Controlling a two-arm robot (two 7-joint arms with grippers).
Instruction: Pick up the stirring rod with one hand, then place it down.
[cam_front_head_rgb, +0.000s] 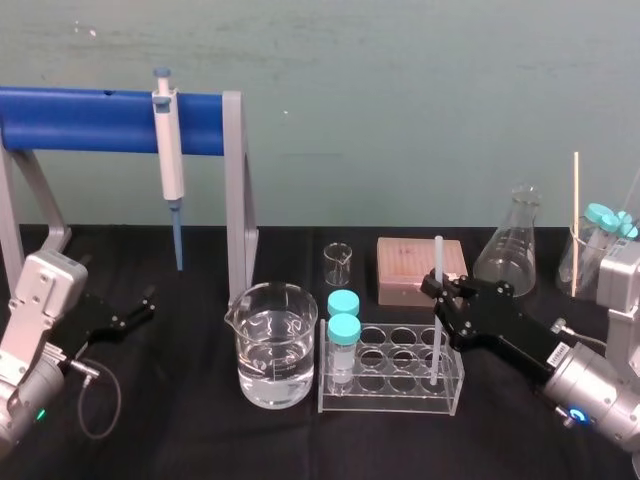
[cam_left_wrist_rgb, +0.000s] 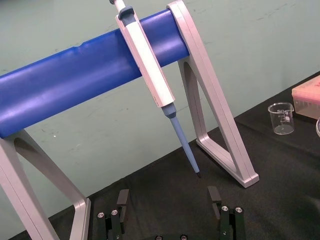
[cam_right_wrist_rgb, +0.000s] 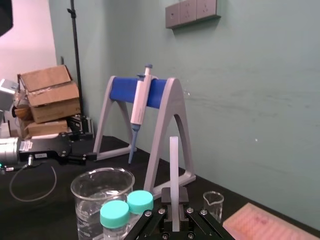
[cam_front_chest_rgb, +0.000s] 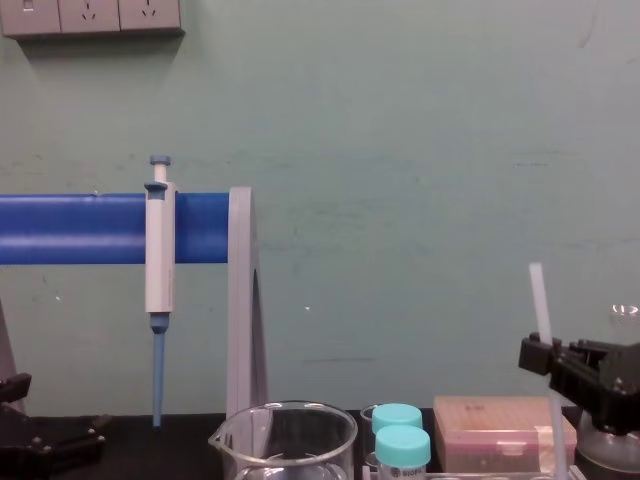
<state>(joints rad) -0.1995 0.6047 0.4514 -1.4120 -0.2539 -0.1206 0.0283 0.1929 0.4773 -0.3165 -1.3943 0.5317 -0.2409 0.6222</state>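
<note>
clamping the rod (cam_front_head_rgb: 437, 256) upright between its jaws, the right gripper (cam_front_head_rgb: 438, 288) holds it at the right end of the rack (cam_front_head_rgb: 390, 406), the rod's lower end down among the cells. left gripper (cam_front_head_rgb: 141, 305) sits at the desk's (cam_front_head_rgb: 180, 445) left, jaws apart, by the stand (cam_front_head_rgb: 236, 190)

Stirring rod (cam_front_head_rgb: 437, 255) stands upright between the right gripper (cam_front_head_rgb: 440, 290) fingers, foot in the rack (cam_front_head_rgb: 392, 398). Left of the fingers: capped tubes (cam_front_head_rgb: 343, 318), then the beaker (cam_front_head_rgb: 274, 350). Behind them, the box (cam_front_head_rgb: 415, 270). The flask (cam_front_head_rgb: 508, 245) is behind-right. Left gripper (cam_front_head_rgb: 145, 305) is far left.
</note>
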